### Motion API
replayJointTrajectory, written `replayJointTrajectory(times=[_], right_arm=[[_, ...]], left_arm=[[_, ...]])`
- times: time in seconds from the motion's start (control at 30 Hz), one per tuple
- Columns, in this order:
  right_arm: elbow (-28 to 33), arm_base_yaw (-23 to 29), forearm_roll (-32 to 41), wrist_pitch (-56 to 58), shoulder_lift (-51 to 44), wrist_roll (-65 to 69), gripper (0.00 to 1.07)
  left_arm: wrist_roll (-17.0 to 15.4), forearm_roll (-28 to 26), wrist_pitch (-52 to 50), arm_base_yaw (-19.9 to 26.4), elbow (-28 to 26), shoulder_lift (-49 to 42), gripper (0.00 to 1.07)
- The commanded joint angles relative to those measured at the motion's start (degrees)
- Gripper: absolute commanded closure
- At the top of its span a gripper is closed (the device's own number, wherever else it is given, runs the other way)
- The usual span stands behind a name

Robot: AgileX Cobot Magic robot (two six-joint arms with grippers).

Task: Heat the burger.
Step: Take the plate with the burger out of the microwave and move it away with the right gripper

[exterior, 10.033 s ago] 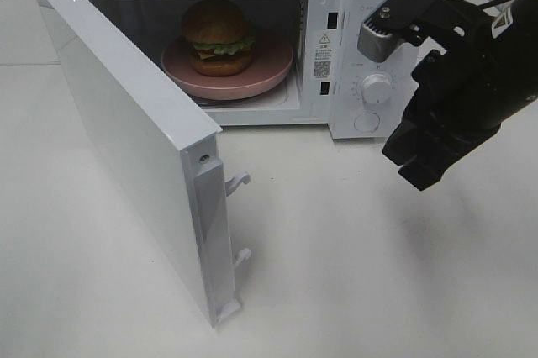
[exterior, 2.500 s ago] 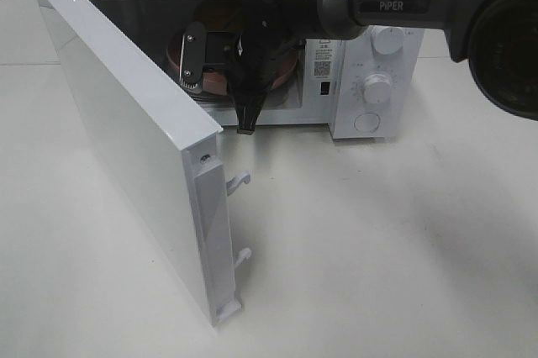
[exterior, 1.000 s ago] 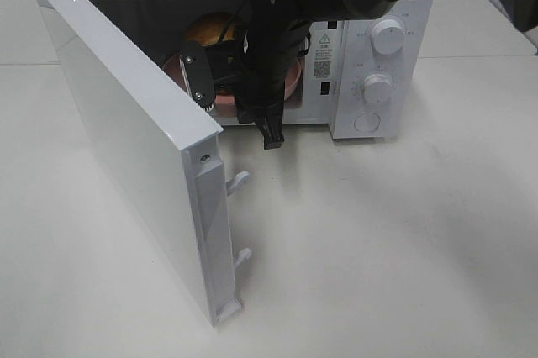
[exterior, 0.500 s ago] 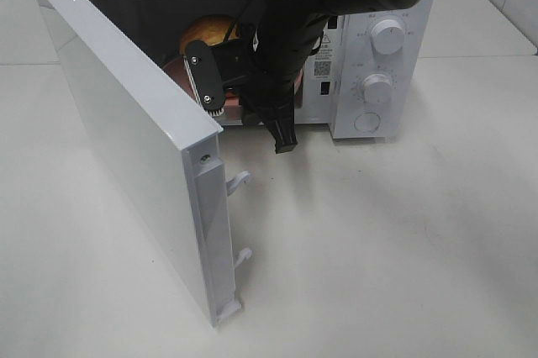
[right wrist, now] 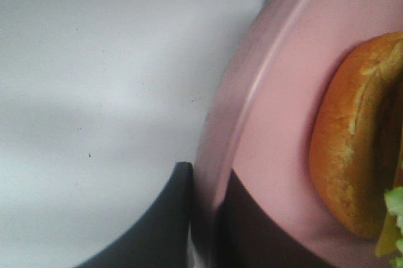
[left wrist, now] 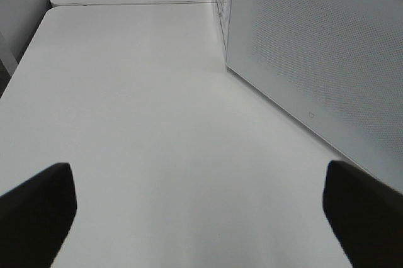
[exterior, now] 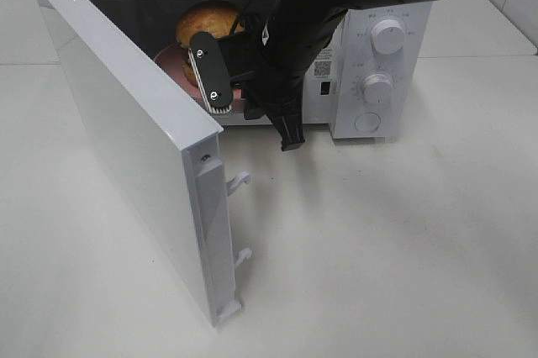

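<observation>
Burger (exterior: pixel 207 23) on a pink plate (exterior: pixel 168 62), inside the microwave (exterior: pixel 382 5) cavity at the far end of the worktop (exterior: pixel 378 249); that much holds from the high camera, though only the glossy bun top and a sliver of plate rim show past the arm. Working near to far: closest to the camera, bare white worktop. Next, the microwave door (exterior: pixel 134 139) swung wide open, its free edge toward the viewer with two white latch hooks (exterior: pixel 239 181) sticking out. Behind the door edge, the right hand (exterior: pixel 252 102) hangs at the mouth of the cavity, dark wrist housing above it, one finger pointing down in front of the cavity floor and a black pad plate angled toward the door. Right wrist camera shows the plate rim (right wrist: pixel 252 85) gripped between the fingers (right wrist: pixel 164 217), so the right hand is clamped on the plate; burger bun (right wrist: pixel 352 142) sits just beyond the rim, lettuce (right wrist: pixel 395 208) at the frame edge. Farthest back, the control panel with two white knobs (exterior: pixel 378 87) to the right of the cavity. Left hand (left wrist: pixel 195 208) well apart from all this, low over bare worktop beside the white door face (left wrist: pixel 315 48); its two dark fingertips (left wrist: pixel 38 208) stand spread wide, nothing between them.
</observation>
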Motion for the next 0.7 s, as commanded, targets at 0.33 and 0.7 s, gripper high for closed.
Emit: replayJointTrajectory(times=[0.33,0.7], right_arm=[[5.21,-0.57,-3.84,-8.08,-3.21,0.63,1.07],[12.61,-1.15,-5.50,-15.47,-6.99,0.46,1.07]], left_arm=[[-0.34,0.11,-0.23,0.06,0.17,-1.20,0.06],[-0.34,0.06,-0.23,0.06,0.17,-1.20,0.06]])
